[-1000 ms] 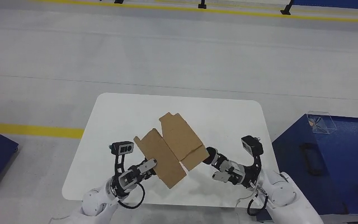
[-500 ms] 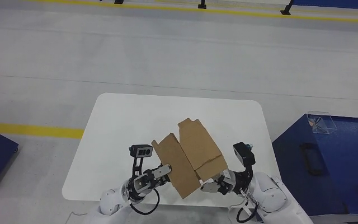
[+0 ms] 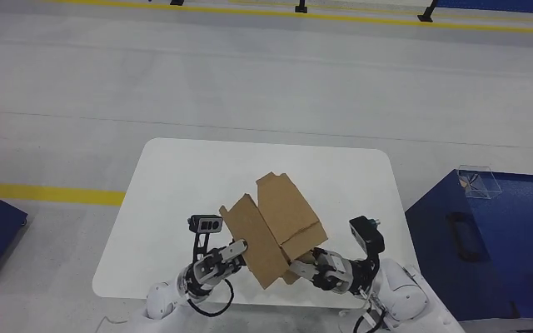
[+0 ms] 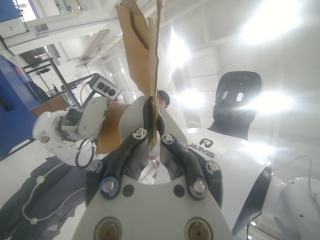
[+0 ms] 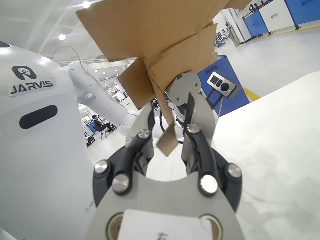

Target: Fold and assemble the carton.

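A brown cardboard carton (image 3: 276, 223), partly folded with flaps sticking out, is held tilted in the air over the front of the white table (image 3: 183, 183). My left gripper (image 3: 234, 249) is at its lower left side, shut on a thin edge of the carton (image 4: 140, 48); the pinch is plain at my left gripper (image 4: 153, 106). My right gripper (image 3: 306, 266) sits under the carton's lower right corner. Its fingers (image 5: 142, 123) stand open, and a small flap of the carton (image 5: 166, 136) hangs loose between them at my right gripper (image 5: 172, 103).
A blue cabinet (image 3: 475, 241) stands right of the table with a clear plastic box (image 3: 479, 179) on top. The table's front edge (image 3: 250, 300) runs just below both grippers. Bare table surface (image 5: 275, 131) lies beside the right gripper.
Over the second the carton moved right and toward the front edge, then back slightly left. The right gripper came in from the side to beneath the carton's lower corner.
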